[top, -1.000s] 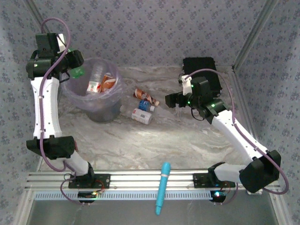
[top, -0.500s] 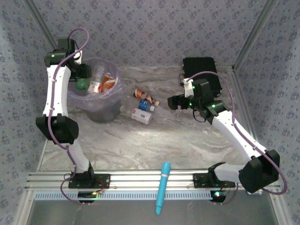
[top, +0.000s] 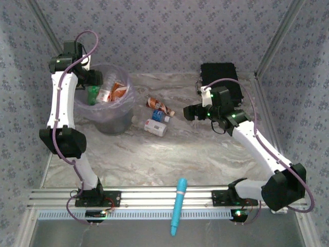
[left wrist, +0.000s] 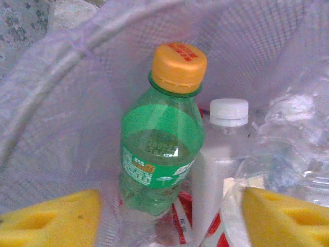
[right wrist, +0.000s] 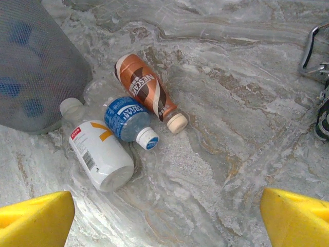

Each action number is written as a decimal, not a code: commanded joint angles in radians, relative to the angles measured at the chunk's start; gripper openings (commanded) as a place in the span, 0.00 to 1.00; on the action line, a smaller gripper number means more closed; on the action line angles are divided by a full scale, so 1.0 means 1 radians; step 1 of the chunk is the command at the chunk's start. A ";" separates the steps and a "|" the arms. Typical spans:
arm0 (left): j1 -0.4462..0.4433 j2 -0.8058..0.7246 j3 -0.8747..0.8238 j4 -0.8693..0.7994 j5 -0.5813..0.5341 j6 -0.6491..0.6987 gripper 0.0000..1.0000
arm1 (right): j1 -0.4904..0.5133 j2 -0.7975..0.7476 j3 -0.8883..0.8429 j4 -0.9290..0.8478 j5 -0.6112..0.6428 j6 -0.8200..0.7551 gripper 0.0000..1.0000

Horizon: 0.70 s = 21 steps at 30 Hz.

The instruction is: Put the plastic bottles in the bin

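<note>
Plastic bottles (right wrist: pixel 123 119): cluster lying on tabletop (right wrist: pixel 231 128) beside bin (right wrist: pixel 36 67), upper left of right wrist view, probably light, slick, crushable, so pinch mid-label; right gripper (right wrist: pixel 165 218) wide open above them, left gripper (left wrist: pixel 168 218) open over green bottle (left wrist: pixel 162 149) inside bin.

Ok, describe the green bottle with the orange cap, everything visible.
The green bottle is translucent green plastic with an orange screw cap and a green printed label band. In the wrist view it sits cap up, slightly tilted, inside the lavender-lined bin, beside a white-capped bottle. The yellow pads of the left end effector flank its base without touching.
</note>
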State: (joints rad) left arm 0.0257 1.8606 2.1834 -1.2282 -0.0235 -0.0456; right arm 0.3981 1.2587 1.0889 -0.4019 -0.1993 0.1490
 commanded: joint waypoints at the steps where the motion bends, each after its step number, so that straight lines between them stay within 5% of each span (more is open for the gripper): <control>1: -0.001 -0.019 0.025 0.005 0.020 -0.022 0.58 | 0.007 0.019 0.008 -0.025 -0.014 -0.002 0.94; 8: 0.000 -0.030 -0.102 0.098 0.049 -0.074 0.34 | 0.003 0.007 0.001 -0.034 -0.001 -0.015 0.94; 21: 0.000 -0.096 -0.161 0.157 0.079 -0.096 0.33 | -0.003 0.120 0.050 -0.061 0.051 -0.065 0.98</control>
State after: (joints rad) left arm 0.0261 1.8393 1.9942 -1.0851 0.0338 -0.1314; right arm 0.3985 1.3102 1.0996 -0.4290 -0.1711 0.1234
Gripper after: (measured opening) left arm 0.322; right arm 0.979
